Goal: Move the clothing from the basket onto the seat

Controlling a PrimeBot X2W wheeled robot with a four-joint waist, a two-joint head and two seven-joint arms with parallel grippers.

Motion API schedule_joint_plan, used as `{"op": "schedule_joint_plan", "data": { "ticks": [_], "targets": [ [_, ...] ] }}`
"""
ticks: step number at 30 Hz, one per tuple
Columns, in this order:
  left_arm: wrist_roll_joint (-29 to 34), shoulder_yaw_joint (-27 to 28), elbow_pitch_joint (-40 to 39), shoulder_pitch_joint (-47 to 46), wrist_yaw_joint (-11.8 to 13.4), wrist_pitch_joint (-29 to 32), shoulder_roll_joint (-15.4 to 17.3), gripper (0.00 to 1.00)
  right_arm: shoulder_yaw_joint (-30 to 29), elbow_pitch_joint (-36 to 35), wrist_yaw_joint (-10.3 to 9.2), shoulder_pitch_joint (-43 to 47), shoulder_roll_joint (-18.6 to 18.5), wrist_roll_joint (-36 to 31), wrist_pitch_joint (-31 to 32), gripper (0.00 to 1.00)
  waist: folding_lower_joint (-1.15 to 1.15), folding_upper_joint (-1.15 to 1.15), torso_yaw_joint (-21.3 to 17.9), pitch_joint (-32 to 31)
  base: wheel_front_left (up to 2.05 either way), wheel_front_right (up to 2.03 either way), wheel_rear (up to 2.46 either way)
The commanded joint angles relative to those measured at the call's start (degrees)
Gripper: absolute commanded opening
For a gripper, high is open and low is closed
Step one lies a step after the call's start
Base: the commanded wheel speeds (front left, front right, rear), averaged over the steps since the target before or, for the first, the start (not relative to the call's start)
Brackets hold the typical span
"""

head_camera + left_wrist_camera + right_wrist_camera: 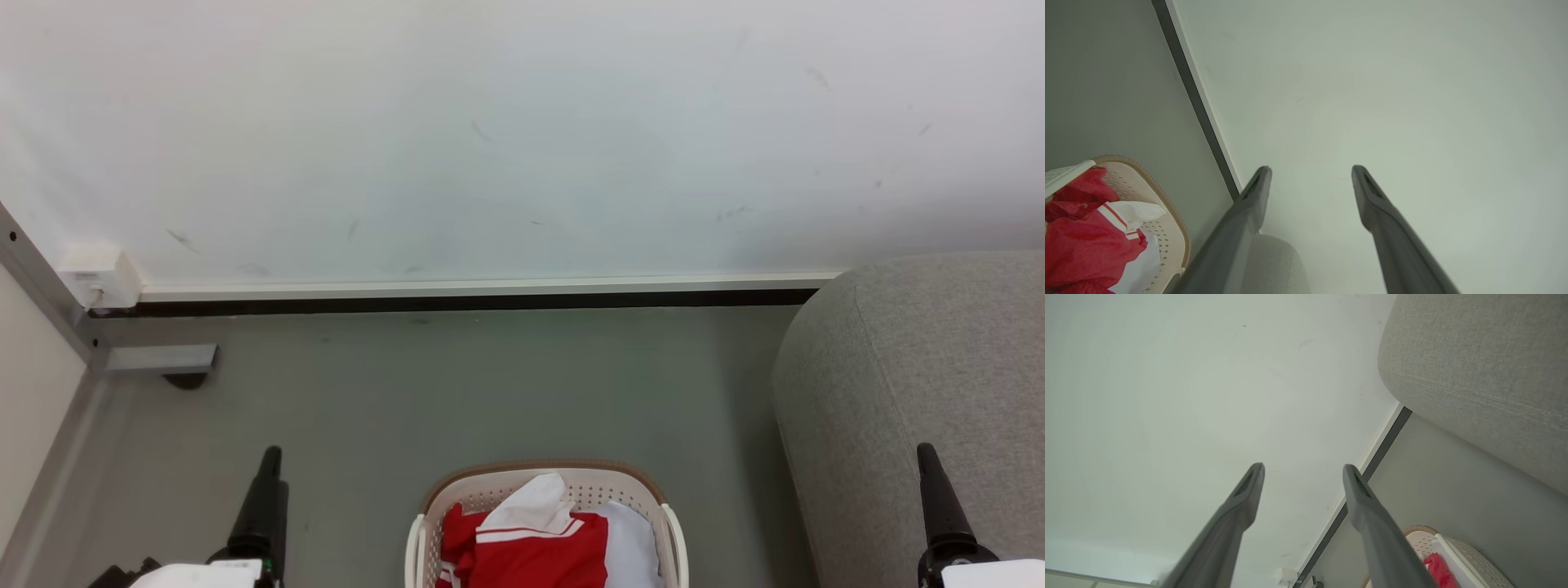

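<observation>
Two sets of jaws, both spread fully wide and empty. Left jaws off to the left of the laundry basket (600, 492), dark fingers (261, 506) raised over bare grey floor (490, 384), well apart from the basket's brown braided rim. Right jaws well to the right of the basket, with one dark finger in front of the rounded end of the grey sofa (922, 367). Along both wrist views, fingertips aimed at the white wall (490, 147) beyond the basket, with open air between each pair. Red garment (539, 559) with white stripes bunched inside the basket, heaped toward its left side, a crumpled white panel sticking up near the middle. Plain white cloth (633, 543) to the right of the garment, lying against the basket's right wall. Sofa to the right of the basket, near but apart, a strip of floor between the two. Pale baseboard (490, 287) along the foot of the wall behind the basket. Small white box (102, 273) and grey metal frame (49, 302) far off to the basket's left.
</observation>
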Motion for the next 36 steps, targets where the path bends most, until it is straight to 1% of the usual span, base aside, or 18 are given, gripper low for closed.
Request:
{"op": "schedule_joint_plan", "data": {
  "ticks": [1, 15, 18, 23, 27, 28, 29, 36],
  "targets": [
    [2.27, -0.09, -1.15, -0.93, 0.13, -0.55, 0.35, 1.00, 0.24, -1.49, -0.02, -0.52, -0.59, -2.69, -0.54, 1.00, 0.00, 0.00, 0.02, 0.00, 0.00, 0.00, 0.00],
    [16.95, -1.85, -3.00, -0.14, 2.30, -3.81, 0.41, 1.00, 1.46, -3.73, -0.03, 0.47, -0.71, -21.46, -3.81, 1.00, 0.00, 0.00, 0.21, 0.23, 0.00, 0.00, 0.00],
    [20.87, -2.37, -3.33, -0.03, 2.59, -4.45, 0.43, 1.00, 1.62, -3.90, -0.03, 0.59, -0.73, -25.27, -4.45, 1.00, 0.00, 0.00, 0.26, 0.30, 0.00, 0.00, 0.00],
    [26.05, -2.90, -3.33, 0.23, 2.92, -5.46, 0.45, 1.00, 1.69, -4.02, -0.04, 0.90, -0.77, -30.64, -5.46, 1.00, 0.00, 0.00, 0.36, 0.34, 0.00, 0.00, 0.00],
    [31.18, -3.12, -3.61, 0.18, 3.08, -6.21, 0.47, 1.00, 1.76, -4.03, -0.04, 1.07, -0.80, -34.54, -6.28, 1.00, 0.00, 0.00, 0.46, 0.46, 0.00, 0.00, 0.00],
    [33.61, -3.21, -3.83, 0.21, 3.19, -6.63, 0.48, 1.00, 1.81, -3.98, -0.04, 1.22, -0.82, -36.48, -6.64, 1.00, 0.00, 0.00, 0.51, 0.53, 0.00, 0.00, 0.00],
    [34.79, -3.28, -3.92, 0.26, 3.21, -6.78, 0.48, 1.00, 1.85, -3.94, -0.04, 1.28, -0.83, -37.31, -6.81, 1.00, 0.00, 0.00, 0.54, 0.54, 0.00, 0.00, 0.00],
    [41.07, -3.40, -4.72, 0.86, 3.34, -8.08, 0.51, 1.00, 2.31, -3.70, -0.05, 1.69, -0.87, -43.08, -8.07, 1.00, 0.00, 0.00, 0.65, 0.56, 0.00, 0.00, 0.00]
  ]
}}
